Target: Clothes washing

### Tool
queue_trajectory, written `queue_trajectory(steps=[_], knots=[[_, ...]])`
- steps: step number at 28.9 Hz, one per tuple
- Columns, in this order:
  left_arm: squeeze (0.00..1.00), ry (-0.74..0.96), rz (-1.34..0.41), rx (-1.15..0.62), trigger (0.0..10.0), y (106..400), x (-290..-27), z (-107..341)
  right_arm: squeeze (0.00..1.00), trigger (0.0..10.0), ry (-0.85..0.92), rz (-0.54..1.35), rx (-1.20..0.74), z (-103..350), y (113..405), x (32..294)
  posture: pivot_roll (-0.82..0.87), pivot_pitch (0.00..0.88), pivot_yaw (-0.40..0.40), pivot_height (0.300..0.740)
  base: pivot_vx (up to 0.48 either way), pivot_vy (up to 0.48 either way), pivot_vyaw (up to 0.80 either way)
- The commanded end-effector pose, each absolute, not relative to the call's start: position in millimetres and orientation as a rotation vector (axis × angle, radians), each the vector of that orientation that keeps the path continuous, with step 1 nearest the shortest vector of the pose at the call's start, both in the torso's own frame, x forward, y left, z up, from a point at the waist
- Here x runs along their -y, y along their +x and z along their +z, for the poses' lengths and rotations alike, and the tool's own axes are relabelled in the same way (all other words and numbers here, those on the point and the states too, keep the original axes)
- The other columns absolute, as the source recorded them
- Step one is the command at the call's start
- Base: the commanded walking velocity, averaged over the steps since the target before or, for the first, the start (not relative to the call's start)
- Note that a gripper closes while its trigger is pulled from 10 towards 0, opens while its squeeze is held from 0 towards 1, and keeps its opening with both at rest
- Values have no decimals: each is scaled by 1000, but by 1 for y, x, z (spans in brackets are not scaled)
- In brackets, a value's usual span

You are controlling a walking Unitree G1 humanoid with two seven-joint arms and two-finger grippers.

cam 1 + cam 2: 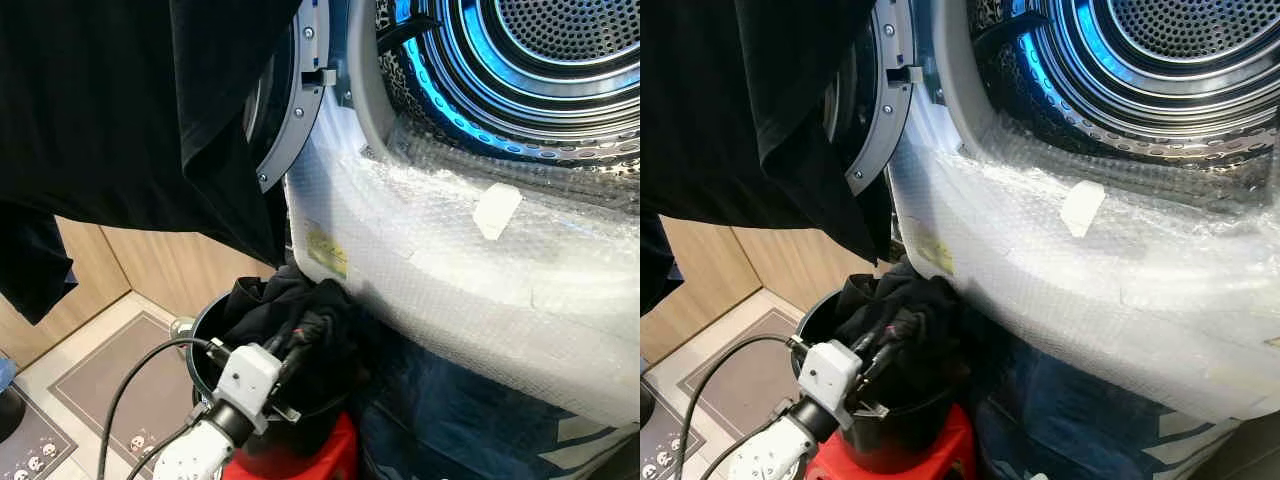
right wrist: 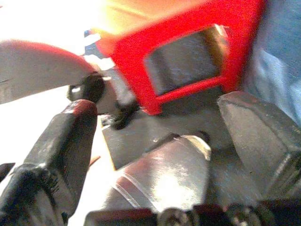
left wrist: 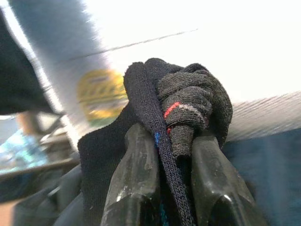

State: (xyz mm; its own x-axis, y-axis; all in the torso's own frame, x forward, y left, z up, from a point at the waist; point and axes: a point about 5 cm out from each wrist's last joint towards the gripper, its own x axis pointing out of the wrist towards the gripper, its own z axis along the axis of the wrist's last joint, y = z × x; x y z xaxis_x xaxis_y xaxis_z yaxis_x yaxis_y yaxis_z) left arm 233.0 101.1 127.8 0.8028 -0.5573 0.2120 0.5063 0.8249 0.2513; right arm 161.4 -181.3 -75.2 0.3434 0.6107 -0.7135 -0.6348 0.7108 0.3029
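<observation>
The left gripper (image 1: pixel 300 340) is pinching one dark sock (image 3: pixel 188 108) with small red and blue stitches, its fingers (image 3: pixel 134 179) pressing together on the fabric above the black bucket (image 1: pixel 205 330) of dark clothes (image 1: pixel 290 300). The right gripper (image 2: pixel 155 141) is hanging spread beside one red stool (image 2: pixel 188 52). Beyond the left gripper, the bubble-wrapped washing machine (image 1: pixel 450 250) is standing open, its yellow label (image 1: pixel 327 250) unreadable.
</observation>
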Motion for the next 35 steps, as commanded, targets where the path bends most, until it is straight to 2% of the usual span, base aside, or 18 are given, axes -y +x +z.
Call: queue_trajectory(steps=[1,8,11,21,27,33,35], knots=[[0,182,-613,309,10000,232,-96,136,0,10000,-50,875,-896,-71,165,183,44,0,-8,740,0,0,0],[0,164,-810,301,10000,233,-80,147,0,10000,-108,1067,-859,-56,175,194,30,0,0,740,0,0,0],[0,137,-866,291,10000,237,-75,155,0,10000,-111,1073,-802,-44,188,202,24,0,4,740,0,0,0],[0,164,-981,293,10000,236,-69,161,0,10000,-104,1116,-697,-19,205,219,12,0,3,740,0,0,0],[0,188,-1072,236,10000,228,-78,155,0,10000,-114,1114,-615,3,218,231,9,0,0,740,0,0,0],[0,83,-1118,141,10000,229,-94,157,0,10000,-87,999,-501,26,242,242,13,0,4,740,0,0,0],[0,-17,-1150,98,10000,230,-108,166,0,10000,-42,903,-401,46,259,250,19,0,3,740,0,0,0]])
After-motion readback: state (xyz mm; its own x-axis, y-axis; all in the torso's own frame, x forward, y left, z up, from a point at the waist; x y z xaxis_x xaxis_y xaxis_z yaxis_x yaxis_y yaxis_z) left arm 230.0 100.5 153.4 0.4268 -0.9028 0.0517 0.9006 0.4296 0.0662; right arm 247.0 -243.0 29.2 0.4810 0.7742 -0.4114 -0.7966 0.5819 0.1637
